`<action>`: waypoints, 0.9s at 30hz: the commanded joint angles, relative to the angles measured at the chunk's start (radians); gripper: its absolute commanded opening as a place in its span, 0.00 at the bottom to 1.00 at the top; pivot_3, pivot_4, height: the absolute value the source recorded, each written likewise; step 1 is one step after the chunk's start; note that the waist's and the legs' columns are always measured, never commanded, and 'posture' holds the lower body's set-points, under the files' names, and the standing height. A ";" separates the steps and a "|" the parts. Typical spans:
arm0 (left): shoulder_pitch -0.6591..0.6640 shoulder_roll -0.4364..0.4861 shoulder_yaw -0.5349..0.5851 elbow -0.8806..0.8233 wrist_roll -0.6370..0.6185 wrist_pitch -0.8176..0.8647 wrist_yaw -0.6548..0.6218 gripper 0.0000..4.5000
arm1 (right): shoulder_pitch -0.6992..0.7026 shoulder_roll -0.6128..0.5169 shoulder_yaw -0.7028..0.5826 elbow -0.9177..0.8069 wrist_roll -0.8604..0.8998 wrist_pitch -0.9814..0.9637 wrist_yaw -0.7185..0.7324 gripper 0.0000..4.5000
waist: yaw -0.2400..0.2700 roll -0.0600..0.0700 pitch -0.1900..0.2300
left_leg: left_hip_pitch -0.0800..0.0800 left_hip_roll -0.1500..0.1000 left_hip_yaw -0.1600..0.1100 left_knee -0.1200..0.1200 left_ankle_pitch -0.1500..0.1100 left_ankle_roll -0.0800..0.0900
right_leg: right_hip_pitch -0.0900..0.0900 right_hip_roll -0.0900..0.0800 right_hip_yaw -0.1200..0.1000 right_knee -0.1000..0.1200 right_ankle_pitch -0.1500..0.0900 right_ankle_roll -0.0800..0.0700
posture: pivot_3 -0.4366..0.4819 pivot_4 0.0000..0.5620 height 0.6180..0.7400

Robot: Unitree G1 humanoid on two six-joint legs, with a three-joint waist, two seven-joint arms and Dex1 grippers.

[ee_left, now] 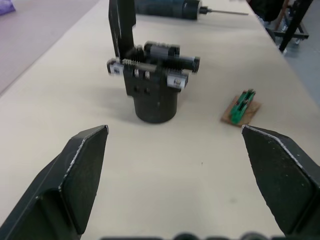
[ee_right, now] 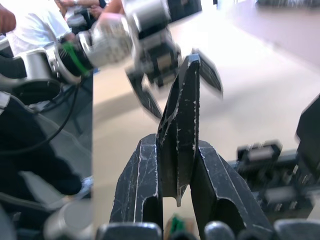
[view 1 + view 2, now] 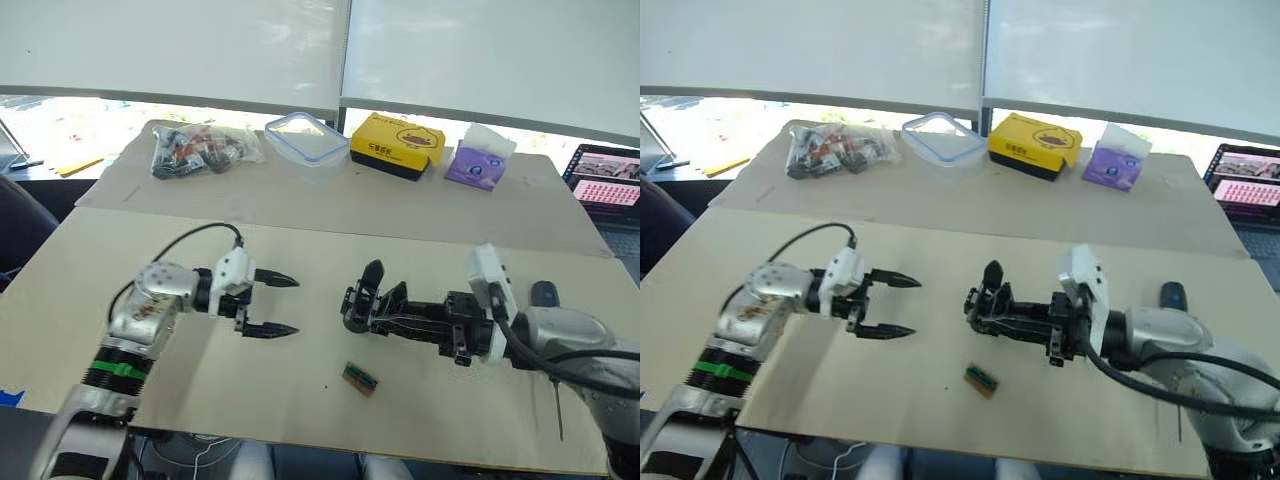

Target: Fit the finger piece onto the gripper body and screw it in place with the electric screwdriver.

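Finger piece (image 2: 179,135) clamped in right fingers beside gripper body (image 3: 372,300); left fingers (image 3: 272,329) apart.

The left arm reaches in from the lower left, its left gripper (image 3: 283,305) pointing right at centre-left with fingers (image 1: 80,170) spread wide and empty. The right arm comes in from the lower right, its right gripper (image 2: 176,165) pointing left at mid-frame, fingers clamped on the finger piece (image 2: 180,125).

Bright daylight from the windows (image 3: 330,50) washes out the far side; the right wrist view's background is motion-blurred.
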 commanded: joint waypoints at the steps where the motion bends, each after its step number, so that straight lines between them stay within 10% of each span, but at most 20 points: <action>1: -0.029 -0.059 -0.026 0.079 0.061 -0.080 0.022 1.00 | 0.036 0.022 -0.034 0.002 -0.063 -0.142 0.039 0.09 | 0.002 0.000 0.000 | 0.000 0.000 0.000 0.000 0.000 0.000 | 0.000 0.000 0.000 0.000 0.000 0.001 | 0.48 0.27 1.00; 12: -0.191 -0.316 -0.081 0.393 0.173 -0.154 0.077 1.00 | 0.059 0.045 0.032 0.011 -0.142 -0.238 0.048 0.09 | 0.001 0.000 0.000 | 0.001 0.000 0.000 0.002 0.000 0.000 | 0.000 0.001 0.000 0.002 0.005 0.008 | 0.48 0.27 1.00; 27: -0.257 -0.403 -0.077 0.576 0.248 -0.242 0.092 0.89 | 0.077 0.062 0.067 0.018 -0.181 -0.261 0.043 0.09 | 0.003 0.000 0.000 | 0.001 0.000 -0.001 0.002 0.000 0.000 | 0.001 0.001 0.000 0.003 0.006 0.008 | 0.48 0.27 1.00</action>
